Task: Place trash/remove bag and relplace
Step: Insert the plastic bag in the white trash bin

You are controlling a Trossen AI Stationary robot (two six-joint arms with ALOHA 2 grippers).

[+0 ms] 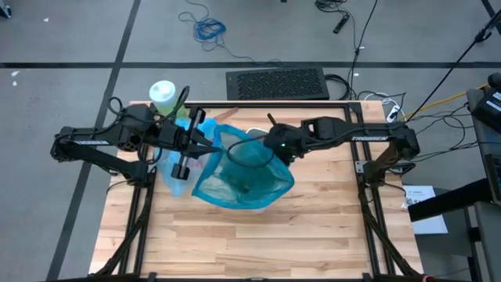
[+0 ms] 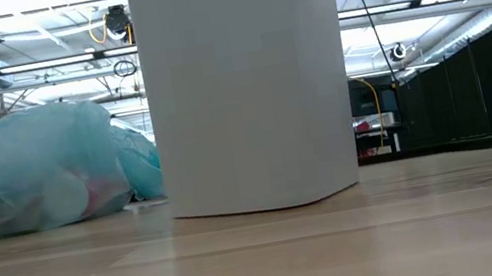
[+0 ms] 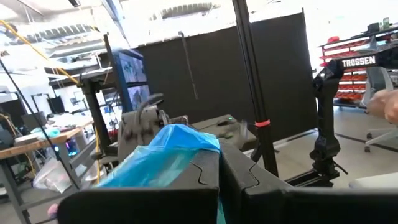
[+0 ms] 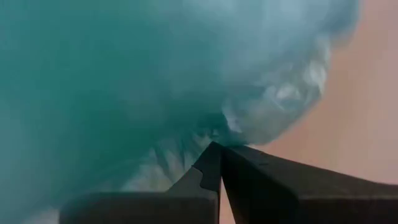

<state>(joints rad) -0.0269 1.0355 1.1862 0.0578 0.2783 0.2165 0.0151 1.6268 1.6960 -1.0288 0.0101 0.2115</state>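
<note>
Fitting the fresh teal liner (image 1: 244, 174) over the wastebasket (image 2: 247, 87): my right gripper (image 1: 275, 146) and left gripper (image 1: 205, 146) both pinch its rim. The filled bag (image 1: 178, 174) lies beside the left one. Next, I spread the rim outward.

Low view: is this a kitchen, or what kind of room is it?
Not a kitchen. It looks like a robot workshop or lab: bare ceiling beams with pipes, dark curtain walls, and in the high view a wooden table with cables lying on the grey floor.
</note>
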